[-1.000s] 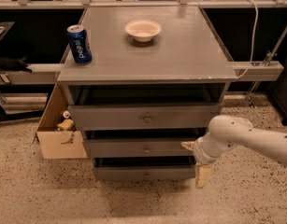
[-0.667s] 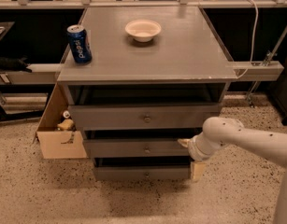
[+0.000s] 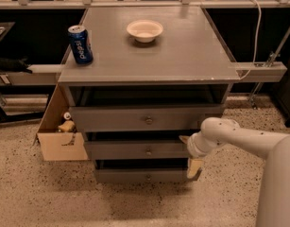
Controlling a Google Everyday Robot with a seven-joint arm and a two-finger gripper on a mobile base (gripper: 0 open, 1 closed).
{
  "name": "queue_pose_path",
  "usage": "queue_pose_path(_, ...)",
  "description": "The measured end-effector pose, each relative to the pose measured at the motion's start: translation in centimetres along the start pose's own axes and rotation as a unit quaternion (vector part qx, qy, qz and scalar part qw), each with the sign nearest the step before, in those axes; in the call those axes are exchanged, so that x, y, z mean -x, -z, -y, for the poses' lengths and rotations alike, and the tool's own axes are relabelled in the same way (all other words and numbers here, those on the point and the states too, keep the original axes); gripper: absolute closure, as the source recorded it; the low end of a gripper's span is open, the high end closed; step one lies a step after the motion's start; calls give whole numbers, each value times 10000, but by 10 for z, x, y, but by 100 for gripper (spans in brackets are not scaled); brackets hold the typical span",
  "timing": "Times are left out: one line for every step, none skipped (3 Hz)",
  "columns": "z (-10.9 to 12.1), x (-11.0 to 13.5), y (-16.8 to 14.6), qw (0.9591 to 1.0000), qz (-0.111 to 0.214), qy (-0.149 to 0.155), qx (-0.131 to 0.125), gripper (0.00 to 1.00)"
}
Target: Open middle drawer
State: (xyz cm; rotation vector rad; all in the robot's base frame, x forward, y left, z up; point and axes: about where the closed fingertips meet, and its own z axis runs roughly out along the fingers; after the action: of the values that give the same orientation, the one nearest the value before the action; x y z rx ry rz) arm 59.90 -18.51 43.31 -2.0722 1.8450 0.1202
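Note:
The grey cabinet (image 3: 182,60) has three drawers stacked one above the other. The middle drawer (image 3: 121,150) has a small round metal knob (image 3: 148,152) at its centre. My gripper (image 3: 189,153) is at the right end of the middle drawer's front, to the right of the knob and apart from it. Its fingers are spread one above the other: the upper fingertip (image 3: 183,139) is near the drawer's top edge, and the lower finger (image 3: 195,168) hangs towards the bottom drawer (image 3: 135,176). It holds nothing. My white arm (image 3: 248,141) comes in from the right.
A blue Pepsi can (image 3: 80,44) and a white bowl (image 3: 144,30) stand on the cabinet top. The top drawer (image 3: 111,119) is above the middle one. An open cardboard box (image 3: 59,136) sits against the cabinet's left side. A cable (image 3: 256,37) hangs at the right. The floor is speckled.
My gripper has moved left and down, from beside the cabinet's right edge to the right end of the middle drawer's front. The drawers have not moved.

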Motion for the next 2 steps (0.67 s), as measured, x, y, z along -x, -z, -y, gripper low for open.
queue_pose_path(16,-5,-18,9997,-18,-225,-62,0)
queue_pose_path(27,-7,-35,9993,-14,-375,-42,0)
